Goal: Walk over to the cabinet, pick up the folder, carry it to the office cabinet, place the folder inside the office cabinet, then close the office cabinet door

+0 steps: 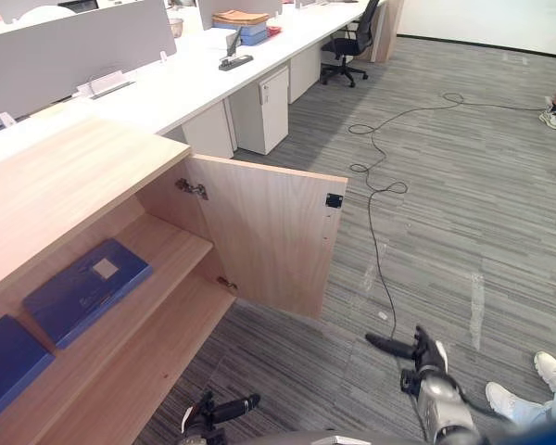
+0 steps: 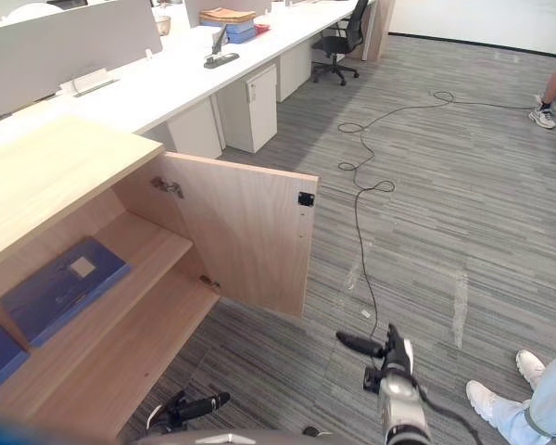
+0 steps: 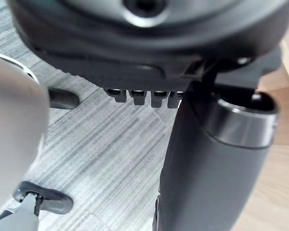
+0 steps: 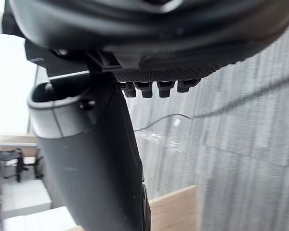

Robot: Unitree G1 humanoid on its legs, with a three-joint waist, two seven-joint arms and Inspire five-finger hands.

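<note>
A: Where's the folder point(image 1: 85, 289)?

B: Lying flat on the upper shelf point(image 1: 171, 243) inside the office cabinet point(image 1: 65, 171), far left of the open door point(image 1: 269, 236). Neither hand is on it.

A: And the hands?

B: Left hand point(image 1: 218, 411) hangs low near the cabinet's bottom front, fingers loose and apart, holding nothing. Right hand point(image 1: 422, 357) is out over the floor to the right, also slack and empty.

A: How would the folder handle?

B: Probably thin, stiff and light. The cover looks smooth, so it could slip. Its near right corner sits close to the shelf's front edge, so a pinch along that edge looks like the best place to take it.

A: And the door?

B: Likely a light panel on hinges point(image 1: 192, 188). No handle is visible, so a push on the free edge by the black catch point(image 1: 334, 200) should do.

A: Anything hidden?

B: A second blue folder point(image 1: 5, 363) is cut off at the left edge. The pale label on the first one is too small to read. The space under the shelf is mostly out of sight. A person's shoes and part of a trouser leg are near right, with the rest of the person cropped.
</note>
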